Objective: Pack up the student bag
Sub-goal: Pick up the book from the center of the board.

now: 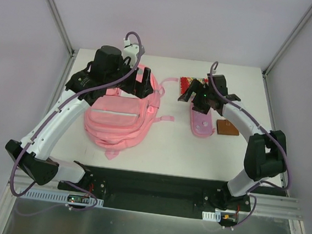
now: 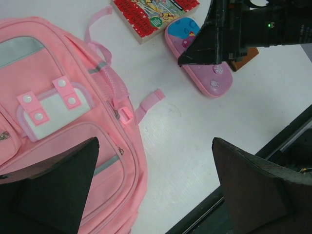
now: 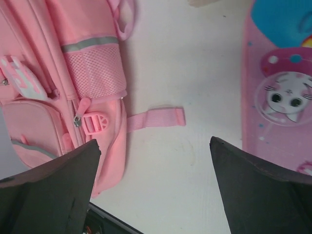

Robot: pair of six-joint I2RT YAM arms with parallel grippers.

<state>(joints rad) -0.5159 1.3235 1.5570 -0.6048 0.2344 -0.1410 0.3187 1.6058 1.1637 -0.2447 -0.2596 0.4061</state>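
Observation:
The student bag [image 1: 121, 119], a large pink backpack, lies flat on the white table, left of centre, front pockets up. My left gripper [image 1: 143, 84] hovers over its upper right edge, open and empty; in the left wrist view the left gripper [image 2: 155, 141] straddles the student bag's [image 2: 58, 97] right edge and bare table. My right gripper [image 1: 197, 99] hangs open and empty above the gap between the bag and a pink pencil case [image 1: 202, 123]. The right wrist view has the right gripper [image 3: 153, 141] above bare table, with the student bag [image 3: 73, 73] to its left.
A colourful book [image 1: 189, 86] lies behind the pencil case, and a small brown item [image 1: 228, 127] sits to its right. A loose pink strap [image 3: 156, 118] trails from the bag onto the table. The pencil case [image 3: 280, 97] shows a cartoon cat. The table's dark front edge [image 2: 273, 146] runs close by.

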